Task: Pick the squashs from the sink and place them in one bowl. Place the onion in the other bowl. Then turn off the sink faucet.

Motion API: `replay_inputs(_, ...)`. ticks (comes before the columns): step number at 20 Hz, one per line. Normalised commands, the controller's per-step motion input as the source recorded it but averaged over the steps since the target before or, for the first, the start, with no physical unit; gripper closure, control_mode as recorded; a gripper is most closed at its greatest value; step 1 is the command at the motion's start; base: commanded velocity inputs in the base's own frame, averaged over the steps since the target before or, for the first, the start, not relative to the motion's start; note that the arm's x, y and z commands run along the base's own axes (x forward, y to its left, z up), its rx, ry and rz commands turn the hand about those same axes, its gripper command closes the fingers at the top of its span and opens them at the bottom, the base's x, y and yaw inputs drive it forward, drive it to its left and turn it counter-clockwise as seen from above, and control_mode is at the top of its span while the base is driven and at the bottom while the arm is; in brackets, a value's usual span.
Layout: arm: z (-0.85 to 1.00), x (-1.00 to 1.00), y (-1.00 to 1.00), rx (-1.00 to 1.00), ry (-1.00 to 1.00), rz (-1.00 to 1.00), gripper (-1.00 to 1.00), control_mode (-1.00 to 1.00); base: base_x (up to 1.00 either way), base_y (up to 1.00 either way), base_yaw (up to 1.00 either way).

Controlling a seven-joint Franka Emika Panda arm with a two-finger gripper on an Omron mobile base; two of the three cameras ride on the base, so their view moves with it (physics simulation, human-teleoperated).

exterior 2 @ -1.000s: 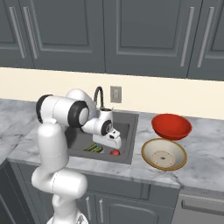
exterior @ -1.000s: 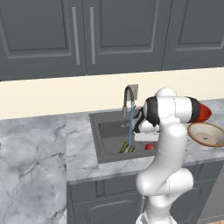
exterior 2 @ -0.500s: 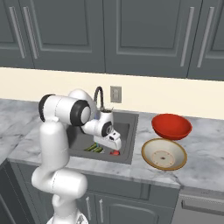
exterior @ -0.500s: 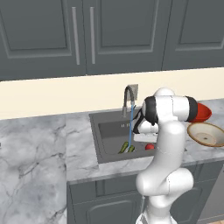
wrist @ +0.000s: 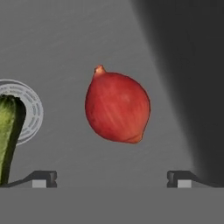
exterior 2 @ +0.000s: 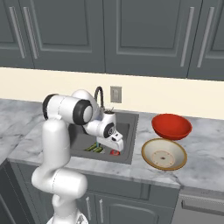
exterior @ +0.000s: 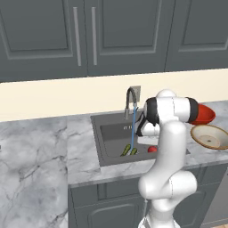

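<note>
1. The gripper [wrist: 111, 179] hangs with fingers spread wide, nothing between them.
2. Straight ahead of it, the smooth, teardrop-shaped red onion [wrist: 117, 107] lies on the matte grey sink [wrist: 65, 39] floor.
3. A glossy green squash [wrist: 8, 131] lies beyond the left fingertip.

Red onion [wrist: 117, 107], green squashs [exterior: 129, 150], dark grey sink [exterior: 104, 141], grey-veined marble counter [exterior: 40, 147].

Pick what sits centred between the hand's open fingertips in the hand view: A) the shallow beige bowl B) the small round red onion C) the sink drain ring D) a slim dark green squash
B: the small round red onion lies on the dark grey sink floor midway above the two fingertips of the hand, with the green squash off at the left edge.
</note>
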Motion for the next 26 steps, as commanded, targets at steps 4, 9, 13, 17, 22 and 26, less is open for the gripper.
replay_inputs(4,-0.22,0.13,-0.21,0.00,0.00,0.00,-1.00,-1.00,0.00,0.00,0.00)
replay_inputs(9,-0.28,0.16,-0.19,0.00,0.00,0.00,-1.00,-1.00,0.00,0.00,0.00)
replay_inputs(13,-0.14,0.07,-0.25,0.00,0.00,0.00,-1.00,-1.00,0.00,0.00,0.00)
replay_inputs(17,-0.02,0.00,-0.42,0.02,0.00,-0.04,-1.00,-1.00,0.00,0.00,0.00)
replay_inputs(22,-0.07,0.00,-0.43,0.01,0.00,-0.05,-1.00,-1.00,0.00,0.00,0.00)
replay_inputs(26,-0.19,0.00,-0.48,0.00,0.00,-0.07,-1.00,-1.00,0.00,0.00,0.00)
